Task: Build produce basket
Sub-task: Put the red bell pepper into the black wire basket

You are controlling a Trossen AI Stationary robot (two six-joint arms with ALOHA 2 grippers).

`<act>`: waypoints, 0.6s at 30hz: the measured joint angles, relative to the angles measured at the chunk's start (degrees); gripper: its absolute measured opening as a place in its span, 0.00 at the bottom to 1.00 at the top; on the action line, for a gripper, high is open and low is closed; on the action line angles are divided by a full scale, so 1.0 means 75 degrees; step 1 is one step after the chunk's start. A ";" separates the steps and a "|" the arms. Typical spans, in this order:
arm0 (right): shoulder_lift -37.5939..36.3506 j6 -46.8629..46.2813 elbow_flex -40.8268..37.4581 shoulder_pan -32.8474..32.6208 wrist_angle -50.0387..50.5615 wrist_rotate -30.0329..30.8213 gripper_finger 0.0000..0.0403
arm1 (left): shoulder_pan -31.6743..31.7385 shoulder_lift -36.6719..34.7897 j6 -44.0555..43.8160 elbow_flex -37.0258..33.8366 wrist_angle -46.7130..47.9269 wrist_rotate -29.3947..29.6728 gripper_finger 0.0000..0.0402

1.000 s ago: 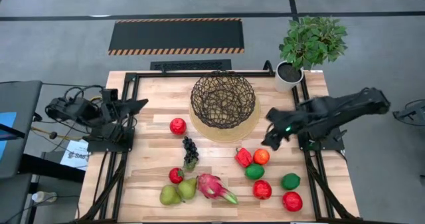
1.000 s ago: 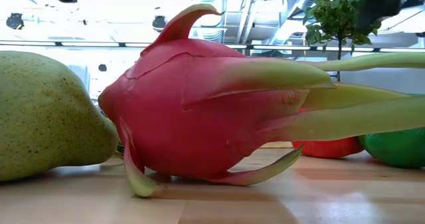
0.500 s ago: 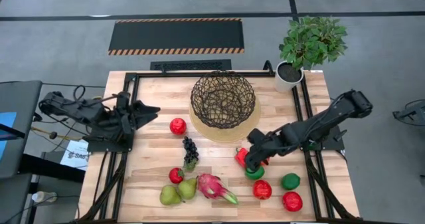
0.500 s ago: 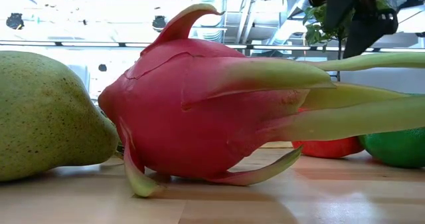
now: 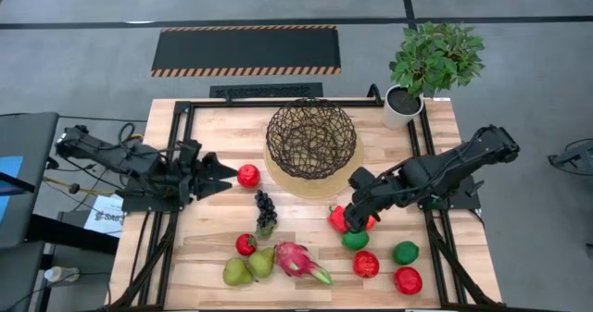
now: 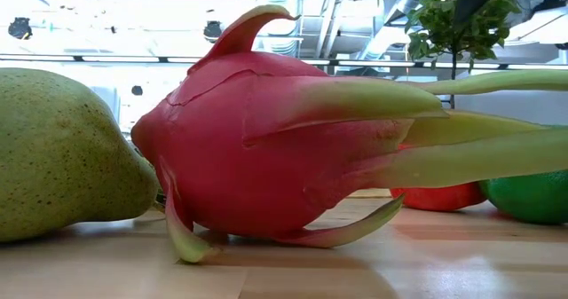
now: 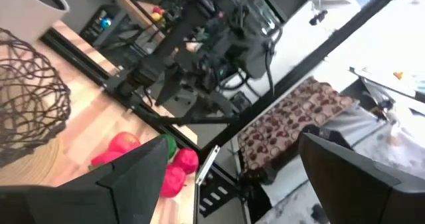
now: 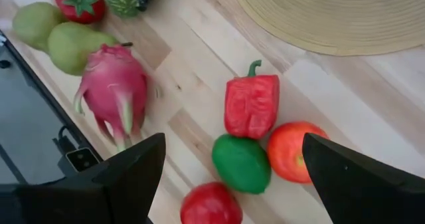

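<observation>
The right pincer (image 5: 353, 221) hangs with its fingers spread wide over the red pepper (image 5: 339, 218), just right of centre in the high view, holding nothing. Touching the pepper lie the orange (image 8: 294, 151) and a green round fruit (image 5: 355, 240). Above them, at centre, stands the empty basket (image 5: 311, 138). The left pincer (image 5: 225, 175), spread too, points at a red round fruit (image 5: 247, 175) left of the basket.

Red pepper (image 8: 251, 106), pink dragon fruit (image 8: 113, 91), dark brown open-weave basket (image 5: 311, 138), seemingly dark-purple grapes (image 5: 266, 207).
</observation>
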State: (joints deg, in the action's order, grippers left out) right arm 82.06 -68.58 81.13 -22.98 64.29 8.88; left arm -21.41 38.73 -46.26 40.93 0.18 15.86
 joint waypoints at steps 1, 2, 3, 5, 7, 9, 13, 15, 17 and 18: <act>-0.0004 0.0000 0.0073 -0.0003 0.0098 -0.0001 0.93 | 0.0000 0.0060 0.0005 -0.0003 -0.0025 -0.0064 0.81; -0.0006 -0.0002 0.0124 -0.0003 0.0164 -0.0006 0.93 | 0.0000 0.0104 -0.0009 -0.0003 -0.0046 -0.0091 0.81; -0.0006 -0.0002 0.0148 -0.0006 0.0208 -0.0006 0.93 | 0.0000 0.0118 -0.0018 -0.0003 -0.0075 -0.0114 0.81; -0.0006 -0.0046 0.0153 -0.0011 0.0208 0.0000 0.93 | 0.0000 0.0121 -0.0040 -0.0003 -0.0070 -0.0148 0.81; 0.0008 -0.0327 0.0153 -0.0044 0.0211 0.0046 0.93 | 0.0000 0.0121 -0.0043 -0.0003 0.0051 -0.0147 0.81; 0.0131 -0.0627 0.0168 -0.0009 0.0182 0.0185 0.93 | 0.0000 0.0113 -0.0047 -0.0003 0.0219 -0.0144 0.81; 0.0545 -0.0528 0.0162 0.0077 0.0270 0.0394 0.93 | 0.0003 0.0083 -0.0079 -0.0003 0.0772 0.0001 0.81; 0.0861 -0.0244 0.0162 0.0096 0.0276 0.0402 0.93 | 0.0003 0.0086 -0.0146 -0.0006 0.1135 0.0062 0.81; 0.1225 0.0165 0.0160 0.0145 0.0284 0.0402 0.93 | 0.0003 0.0083 -0.0238 -0.0006 0.1371 0.0072 0.81; 0.1407 0.0374 0.0156 0.0146 0.0277 0.0405 0.93 | 0.0003 0.0081 -0.0280 -0.0006 0.1493 0.0076 0.81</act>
State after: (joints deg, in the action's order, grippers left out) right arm 92.61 -65.77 82.30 -21.89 66.37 11.92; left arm -21.39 39.33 -48.36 40.88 11.38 16.43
